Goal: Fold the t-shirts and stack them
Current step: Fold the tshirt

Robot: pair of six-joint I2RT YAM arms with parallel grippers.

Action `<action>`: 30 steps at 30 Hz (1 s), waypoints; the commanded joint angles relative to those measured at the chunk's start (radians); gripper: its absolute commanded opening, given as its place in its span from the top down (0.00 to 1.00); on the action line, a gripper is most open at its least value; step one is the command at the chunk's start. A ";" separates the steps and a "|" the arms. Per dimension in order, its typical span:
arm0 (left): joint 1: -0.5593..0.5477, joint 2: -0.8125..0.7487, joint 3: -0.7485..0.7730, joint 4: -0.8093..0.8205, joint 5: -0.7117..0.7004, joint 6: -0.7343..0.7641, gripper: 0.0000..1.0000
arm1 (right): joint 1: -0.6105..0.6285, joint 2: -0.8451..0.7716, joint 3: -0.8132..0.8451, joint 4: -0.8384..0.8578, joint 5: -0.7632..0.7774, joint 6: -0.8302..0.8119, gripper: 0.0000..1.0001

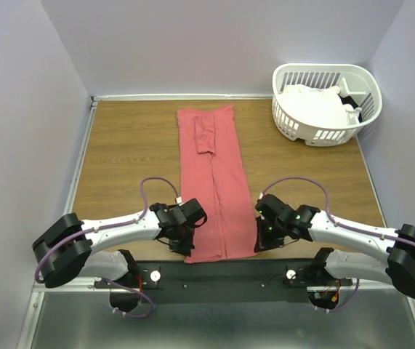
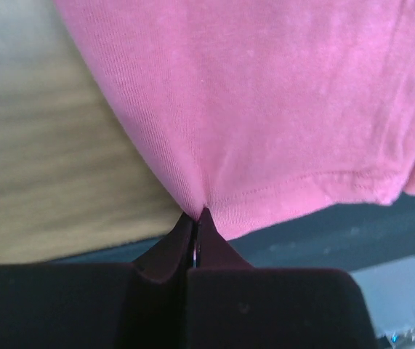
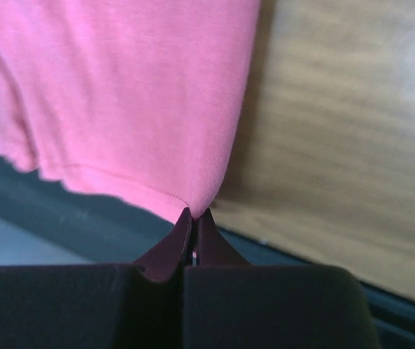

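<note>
The coral-red t-shirt [image 1: 211, 178] lies folded into a long narrow strip down the middle of the table, sleeves folded in near its far end. My left gripper [image 1: 184, 251] is shut on the shirt's near left hem corner [image 2: 214, 196]. My right gripper [image 1: 258, 247] is shut on its near right hem corner [image 3: 192, 185]. Both corners are pinched at the table's near edge. White t-shirts [image 1: 312, 105] lie bunched in the basket at the back right.
The white slatted laundry basket [image 1: 288, 116] stands at the far right corner. A black bar [image 1: 222, 273] runs along the near edge under the shirt's hem. Grey walls close in the table at left, back and right.
</note>
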 commanded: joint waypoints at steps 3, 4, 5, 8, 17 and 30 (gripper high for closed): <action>-0.036 -0.108 0.039 -0.062 0.003 -0.056 1.00 | -0.001 -0.093 0.071 -0.130 -0.060 0.024 1.00; -0.036 -0.108 0.049 -0.068 -0.002 -0.047 1.00 | -0.002 -0.095 0.093 -0.140 -0.047 0.024 1.00; -0.036 -0.108 0.058 -0.070 -0.015 -0.041 1.00 | -0.002 -0.092 0.113 -0.156 -0.035 0.021 1.00; -0.025 -0.109 0.090 -0.048 -0.052 -0.018 1.00 | -0.005 -0.067 0.200 -0.163 0.041 0.012 1.00; 0.287 -0.089 0.158 0.120 -0.071 0.209 1.00 | -0.162 0.146 0.467 -0.159 0.247 -0.148 0.99; 0.545 0.188 0.386 0.298 -0.177 0.395 1.00 | -0.378 0.422 0.702 0.016 0.276 -0.388 1.00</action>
